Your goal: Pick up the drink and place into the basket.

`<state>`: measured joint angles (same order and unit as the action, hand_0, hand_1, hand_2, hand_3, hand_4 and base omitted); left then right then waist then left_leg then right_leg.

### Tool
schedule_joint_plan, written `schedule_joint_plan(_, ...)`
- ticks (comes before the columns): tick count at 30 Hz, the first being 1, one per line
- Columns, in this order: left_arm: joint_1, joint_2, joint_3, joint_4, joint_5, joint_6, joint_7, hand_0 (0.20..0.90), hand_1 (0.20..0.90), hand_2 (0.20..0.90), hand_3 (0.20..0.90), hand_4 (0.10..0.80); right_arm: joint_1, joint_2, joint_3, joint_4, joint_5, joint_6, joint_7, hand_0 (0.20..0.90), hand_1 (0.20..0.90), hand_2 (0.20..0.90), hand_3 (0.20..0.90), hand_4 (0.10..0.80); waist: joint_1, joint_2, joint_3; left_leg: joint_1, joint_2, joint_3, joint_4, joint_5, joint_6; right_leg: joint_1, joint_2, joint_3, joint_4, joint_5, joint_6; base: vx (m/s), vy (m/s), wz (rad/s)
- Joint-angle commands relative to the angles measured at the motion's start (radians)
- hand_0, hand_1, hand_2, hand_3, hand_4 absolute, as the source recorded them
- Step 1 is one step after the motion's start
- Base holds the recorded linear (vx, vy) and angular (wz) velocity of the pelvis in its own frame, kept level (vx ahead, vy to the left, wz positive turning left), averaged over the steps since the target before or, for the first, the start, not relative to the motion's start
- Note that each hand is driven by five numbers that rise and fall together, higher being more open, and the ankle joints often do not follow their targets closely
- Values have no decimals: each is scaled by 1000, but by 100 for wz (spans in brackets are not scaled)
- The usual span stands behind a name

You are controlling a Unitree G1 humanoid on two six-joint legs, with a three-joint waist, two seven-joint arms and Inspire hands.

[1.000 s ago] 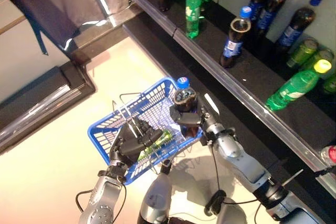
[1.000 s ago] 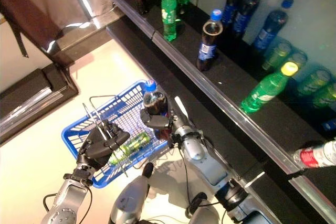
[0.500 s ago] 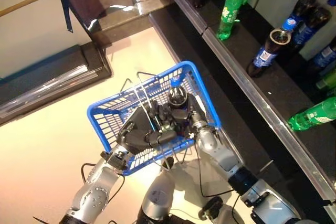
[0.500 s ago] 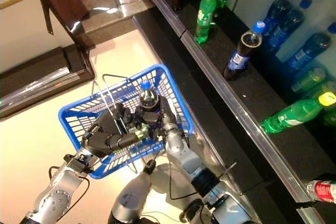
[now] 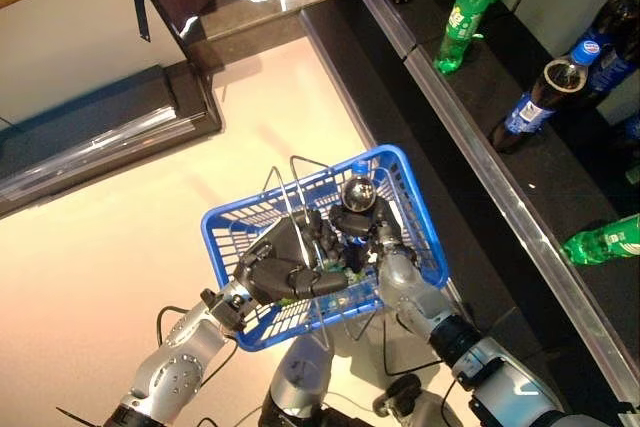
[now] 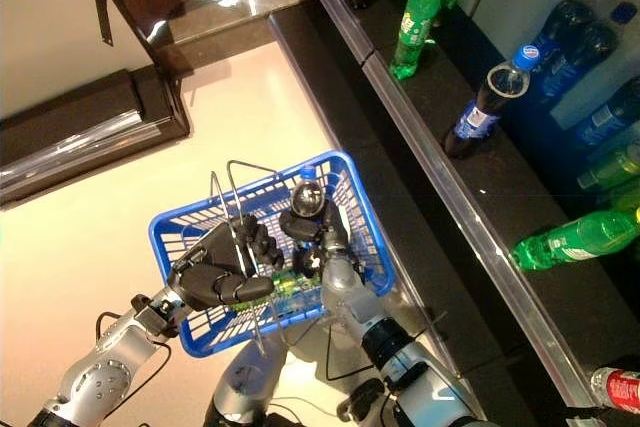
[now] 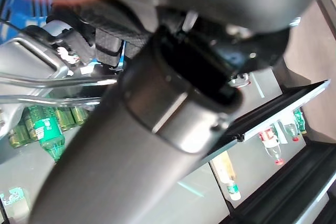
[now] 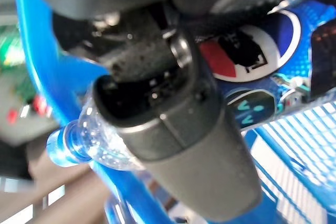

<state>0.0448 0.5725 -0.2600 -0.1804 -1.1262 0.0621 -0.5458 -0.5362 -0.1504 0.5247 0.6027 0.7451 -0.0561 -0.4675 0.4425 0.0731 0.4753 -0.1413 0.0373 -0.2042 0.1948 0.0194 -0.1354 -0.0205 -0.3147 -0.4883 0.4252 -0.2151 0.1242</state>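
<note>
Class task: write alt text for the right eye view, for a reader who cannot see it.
The robot's right hand holds a dark cola bottle with a blue cap inside a blue plastic shopping basket hanging above the pale floor, while its left hand grips the basket's wire handles. More drink bottles stand on a dark shelf alongside.

Pale glossy floor [image 5: 110, 237] — dark shelf [image 5: 520, 177] with a metal edge, bottles [image 6: 418, 9] along it.

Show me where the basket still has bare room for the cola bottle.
The blue basket is bare at its left end, between the wire handles and the left rim. The rest is crowded: right hand on the cola bottle, left hand, a green bottle underneath.
</note>
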Motion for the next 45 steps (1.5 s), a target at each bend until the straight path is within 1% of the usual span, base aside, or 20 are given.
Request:
schedule_joint_plan(1, -199, -40, 88, -357, -121, -154, -238, 300, 300, 300, 200, 100, -148, 112, 18, -56, 160, -130, 103, 300, 300, 300, 200, 100, 2, -8, -57, -70, -82, 9, 106, -19, 74, 81, 98, -20, -118, 88, -113, 0, 0, 0)
schedule_joint_plan(2, -199, -40, 88, -357, -121, -154, -238, 300, 300, 300, 200, 100, -148, 112, 18, -56, 160, -130, 103, 300, 300, 300, 200, 100, 2, -8, -57, -70, -82, 9, 106, -19, 74, 81, 98, -20, -118, 88, -113, 0, 0, 0)
schedule_joint_plan(3, -207, -32, 89, -360, -123, -153, -248, 300, 300, 300, 200, 100, -150, 120, 3, -23, 220, -135, 122, 300, 300, 300, 200, 100, 6, -10, -52, -71, -83, 7, 103, -19, 76, 79, 97, -22, -118, 90, -112, 35, -61, 2)
schedule_joint_plan(4, -219, -22, 86, -370, -128, -142, -245, 300, 300, 300, 200, 100, -163, 128, -20, 27, 372, -134, 166, 300, 300, 300, 200, 100, 15, -16, -46, -75, -84, 5, 101, -19, 77, 76, 97, -27, -118, 91, -110, 46, -78, 6)
schedule_joint_plan(5, -227, -17, 91, -366, -137, -135, -249, 300, 300, 300, 200, 100, -164, 138, -39, 59, 447, -125, 206, 300, 300, 300, 200, 100, 17, -19, -44, -76, -85, 5, 99, -20, 78, 75, 98, -27, -119, 91, -109, 39, -63, 13)
schedule_joint_plan(9, -230, 0, 102, -365, -154, -126, -264, 300, 300, 300, 200, 100, -169, 146, -70, 117, 574, -66, 272, 300, 300, 300, 200, 100, 24, -24, -39, -79, -84, 6, 93, -20, 82, 69, 97, -29, -117, 92, -106, 17, -22, 13)
schedule_joint_plan(10, -227, 8, 108, -363, -157, -123, -269, 300, 300, 300, 200, 100, -172, 147, -80, 144, 628, -14, 300, 300, 300, 300, 200, 100, 26, -26, -38, -80, -84, 7, 90, -19, 84, 66, 96, -29, -117, 93, -105, 0, 0, 0)
schedule_joint_plan(14, -222, 20, 121, -360, -154, -112, -278, 300, 300, 300, 200, 100, -180, 128, -83, 209, 666, 154, 397, 300, 300, 300, 200, 100, 32, -26, -31, -91, -81, 15, 87, -17, 87, 52, 91, -32, -104, 88, -103, 0, 0, 0)
schedule_joint_plan(17, -207, 28, 129, -365, -156, -110, -294, 300, 300, 300, 200, 100, -177, 105, -83, 238, 725, 221, 453, 300, 300, 300, 200, 100, 38, -23, -23, -98, -82, 15, 92, -15, 89, 46, 85, -36, -93, 88, -102, 11, -3, 0)
schedule_joint_plan(20, -192, 45, 143, -371, -171, -105, -308, 300, 300, 300, 200, 100, -186, 90, -107, 272, 775, 245, 469, 300, 300, 300, 200, 100, 47, -25, -19, -97, -82, 15, 90, -17, 92, 49, 83, -41, -94, 89, -100, 44, -18, 1)
schedule_joint_plan(23, -186, 57, 150, -375, -182, -107, -312, 300, 300, 300, 200, 100, -195, 84, -131, 286, 822, 213, 464, 300, 300, 300, 200, 100, 51, -26, -13, -102, -84, 17, 92, -18, 96, 41, 79, -44, -86, 91, -97, 8, -8, 3)
schedule_joint_plan(24, -184, 57, 151, -379, -182, -105, -308, 300, 300, 300, 200, 100, -203, 82, -147, 287, 832, 208, 447, 436, 436, 436, 359, 259, 52, -27, -9, -106, -85, 17, 96, -20, 97, 36, 78, -45, -81, 91, -95, 0, 0, 0)
schedule_joint_plan(25, -184, 57, 152, -380, -182, -103, -307, 300, 300, 300, 200, 100, -205, 81, -151, 289, 833, 204, 444, 545, 545, 545, 485, 385, 53, -28, -8, -106, -85, 16, 97, -21, 98, 35, 78, -45, -80, 92, -95, 0, 0, 0)
schedule_joint_plan(26, -181, 55, 153, -383, -179, -98, -303, 300, 300, 300, 200, 100, -213, 82, -161, 295, 826, 187, 439, 853, 853, 853, 845, 745, 55, -29, -6, -107, -85, 14, 98, -22, 99, 31, 78, -45, -75, 93, -94, 0, 0, 0)
schedule_joint_plan(27, -180, 55, 153, -384, -178, -97, -300, 300, 300, 300, 200, 100, -215, 82, -163, 298, 821, 181, 437, 853, 853, 853, 845, 745, 55, -29, -5, -108, -85, 14, 98, -22, 99, 29, 78, -45, -74, 93, -94, 7, -10, 5)
schedule_joint_plan(28, -179, 55, 154, -382, -177, -97, -300, 300, 300, 300, 200, 100, -216, 82, -166, 300, 817, 178, 435, 900, 900, 900, 900, 800, 55, -29, -4, -108, -85, 14, 98, -22, 100, 28, 78, -45, -73, 93, -94, 5, 0, 11)
schedule_joint_plan(37, -165, 47, 160, -374, -201, -73, -260, 300, 300, 300, 200, 100, -222, 72, -175, 282, 800, 119, 426, 900, 900, 900, 900, 800, 54, -37, 3, -105, -78, 17, 85, -17, 101, 21, 82, -45, -77, 101, -90, -1, -5, 3)
schedule_joint_plan(39, -143, 32, 168, -365, -220, -50, -249, 300, 300, 300, 200, 100, -198, 69, -160, 214, 775, 82, 435, 900, 900, 900, 900, 800, 49, -42, 6, -100, -73, 21, 77, -13, 100, 23, 85, -47, -84, 106, -88, 0, 0, 0)
schedule_joint_plan(44, -110, 13, 174, -347, -183, -56, -243, 300, 300, 300, 200, 100, -142, 54, -116, 68, 733, 41, 419, 900, 900, 900, 900, 800, 37, -47, 11, -99, -68, 27, 74, -12, 102, 15, 83, -48, -77, 110, -86, 0, 0, 0)
schedule_joint_plan(45, -99, 13, 177, -344, -185, -53, -239, 300, 300, 300, 200, 100, -122, 50, -105, 29, 703, 15, 409, 900, 900, 900, 900, 800, 33, -50, 12, -98, -67, 29, 74, -13, 104, 14, 84, -46, -78, 111, -84, 0, 0, 0)
